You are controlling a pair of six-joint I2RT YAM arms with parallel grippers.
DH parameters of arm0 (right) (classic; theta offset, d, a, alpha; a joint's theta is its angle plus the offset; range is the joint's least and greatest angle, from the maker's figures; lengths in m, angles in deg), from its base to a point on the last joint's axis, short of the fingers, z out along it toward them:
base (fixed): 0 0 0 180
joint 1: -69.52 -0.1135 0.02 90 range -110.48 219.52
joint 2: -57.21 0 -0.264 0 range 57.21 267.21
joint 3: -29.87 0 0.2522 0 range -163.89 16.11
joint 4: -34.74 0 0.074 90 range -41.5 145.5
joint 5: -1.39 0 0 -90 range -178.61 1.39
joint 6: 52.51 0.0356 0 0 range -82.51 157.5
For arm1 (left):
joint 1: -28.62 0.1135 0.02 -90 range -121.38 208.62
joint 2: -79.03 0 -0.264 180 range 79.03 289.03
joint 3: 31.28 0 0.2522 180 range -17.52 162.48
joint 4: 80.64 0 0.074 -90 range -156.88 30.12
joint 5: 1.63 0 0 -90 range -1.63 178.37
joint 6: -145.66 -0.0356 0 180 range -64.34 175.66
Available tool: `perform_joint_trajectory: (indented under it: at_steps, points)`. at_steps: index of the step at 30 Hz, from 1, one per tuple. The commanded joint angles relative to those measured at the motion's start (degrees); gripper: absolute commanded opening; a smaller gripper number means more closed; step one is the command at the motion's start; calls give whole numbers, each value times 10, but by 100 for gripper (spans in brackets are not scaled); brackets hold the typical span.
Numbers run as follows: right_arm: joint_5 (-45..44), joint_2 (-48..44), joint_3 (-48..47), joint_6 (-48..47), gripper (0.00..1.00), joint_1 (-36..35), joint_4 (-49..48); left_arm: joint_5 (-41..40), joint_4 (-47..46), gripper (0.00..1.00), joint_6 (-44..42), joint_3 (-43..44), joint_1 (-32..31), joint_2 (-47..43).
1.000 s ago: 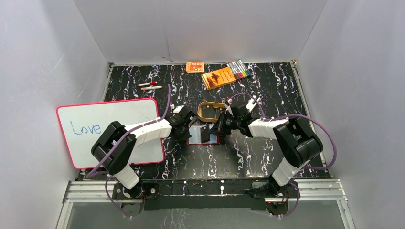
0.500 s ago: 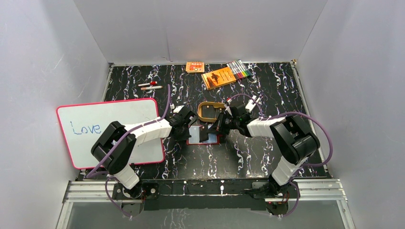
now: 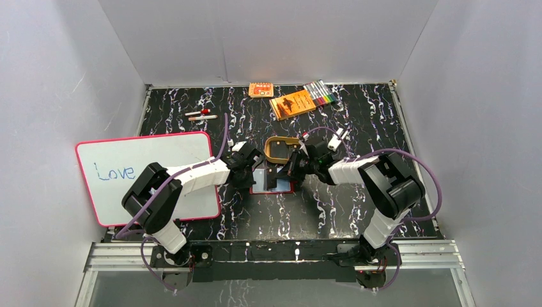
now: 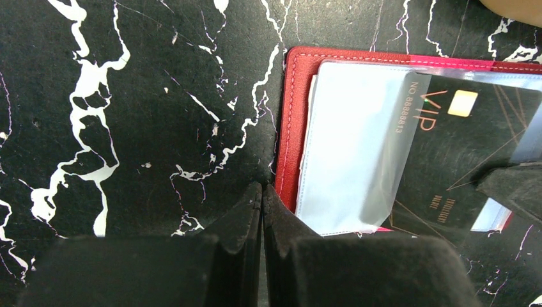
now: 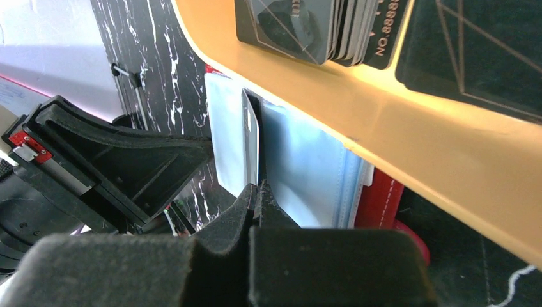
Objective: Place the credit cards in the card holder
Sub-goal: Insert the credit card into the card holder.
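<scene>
On the black marbled desk (image 3: 383, 128), the dark red leather card holder (image 4: 291, 115) is laid open, touched at its left edge by the left end effector (image 4: 262, 198), whose fingers are pressed together. A near-black credit card (image 4: 460, 147) is pinched by the nearer right end effector (image 5: 257, 192). It is lodged partway in a clear sleeve (image 4: 351, 147), with its long axis running front to back.

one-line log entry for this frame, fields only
phase: card insertion | right gripper: shut on credit card | card: partly in card holder | left gripper: shut, at holder edge | tray: spare cards
</scene>
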Motion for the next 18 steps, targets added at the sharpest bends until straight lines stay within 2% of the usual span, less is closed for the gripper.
perform_joint_trajectory:
  at_steps: [1,11,18]
  points:
    - [-3,14,4,3,0,-16,-29,18,-5,0,4,-13,0,9]
    - [-7,28,6,19,0,-41,-44,27,-10,0,7,-15,0,11]
    - [-31,34,21,65,0,-51,-76,32,-15,0,8,-20,0,9]
